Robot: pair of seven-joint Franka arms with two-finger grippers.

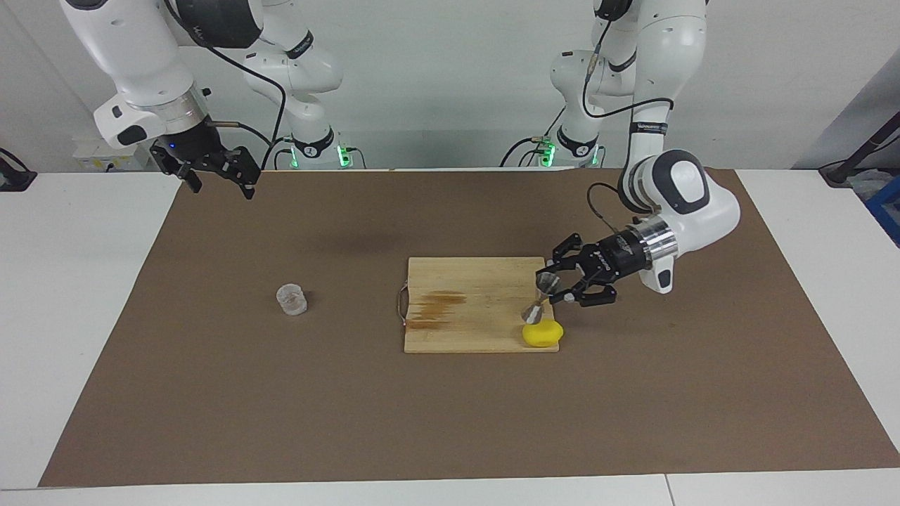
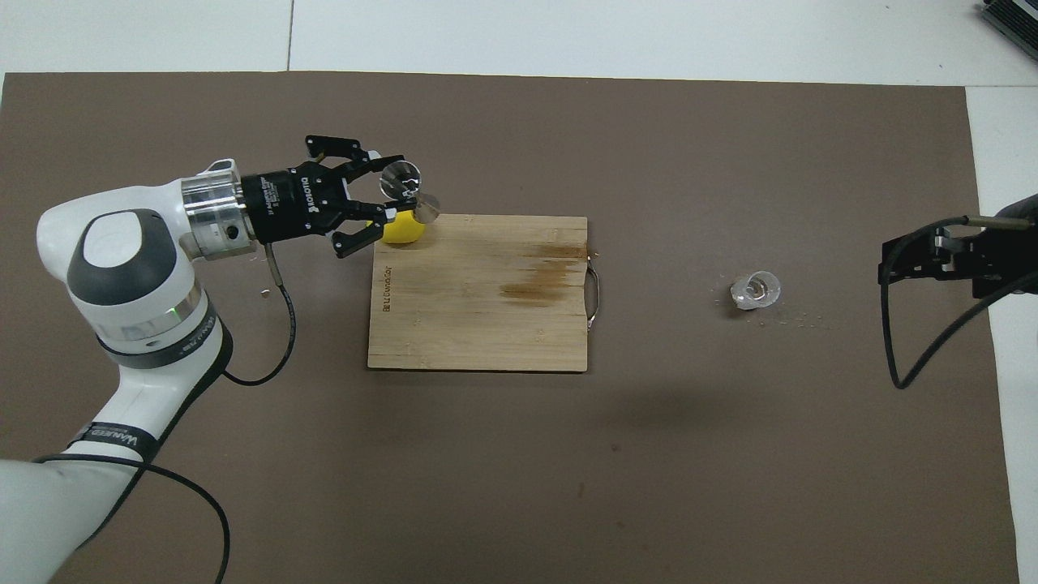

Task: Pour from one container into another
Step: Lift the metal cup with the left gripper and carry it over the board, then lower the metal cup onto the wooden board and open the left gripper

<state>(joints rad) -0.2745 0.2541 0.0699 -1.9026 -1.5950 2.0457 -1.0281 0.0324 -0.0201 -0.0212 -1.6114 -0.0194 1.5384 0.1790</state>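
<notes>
Overhead view shows the left gripper over the corner of the wooden cutting board at the left arm's end, its fingers closed around the metal jigger, which is held tilted in the air with its foot close to a yellow lump; the facing view shows the jigger between the fingers, which are closed on it and hold it up. The glass tumbler stands on the brown mat well apart from the board, toward the right arm's end. The right gripper waits in the air above the mat's edge by its base, fingers apart. The likely trouble is the leaning jigger: a loose pinch at its narrow waist could let it slip or topple onto the lump, and its contents would spill. Wide bare mat lies between board and tumbler, giving either arm room to carry.
</notes>
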